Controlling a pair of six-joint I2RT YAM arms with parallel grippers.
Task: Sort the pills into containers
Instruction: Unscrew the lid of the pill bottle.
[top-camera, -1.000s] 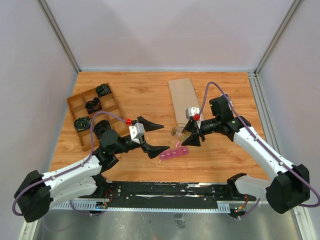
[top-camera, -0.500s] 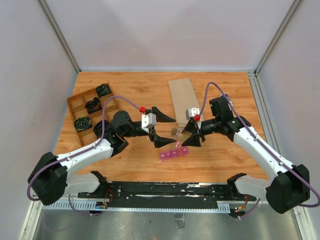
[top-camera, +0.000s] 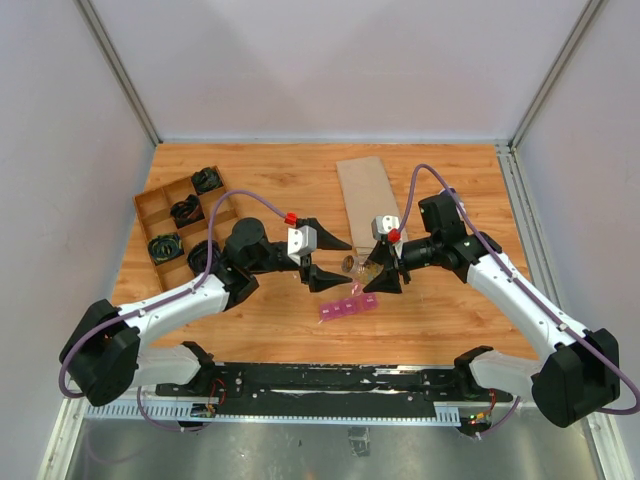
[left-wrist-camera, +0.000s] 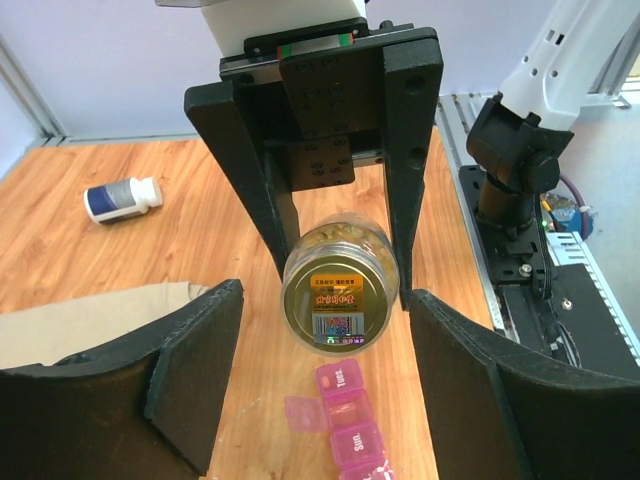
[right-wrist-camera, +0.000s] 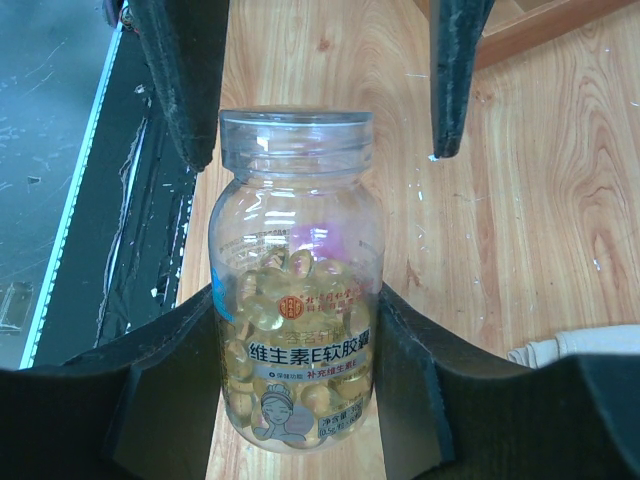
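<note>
**Bottle held, cap not yet gripped**

The right gripper (top-camera: 378, 268) was clamped across the bottle (right-wrist-camera: 295, 290), holding it level over the table (top-camera: 260, 180). Its clear cap (right-wrist-camera: 295, 135) pointed at the left gripper (top-camera: 340, 262), whose jaws stood apart on either side of that cap. The pink strip (left-wrist-camera: 350, 420) lay on the wood just below, one lid open. The cap looked smooth and hard, probably slippery, and best pinched square across its sides. The strip seemed light and liable to slide. The softgels (right-wrist-camera: 285, 345) looked soft and likely to roll.
</note>
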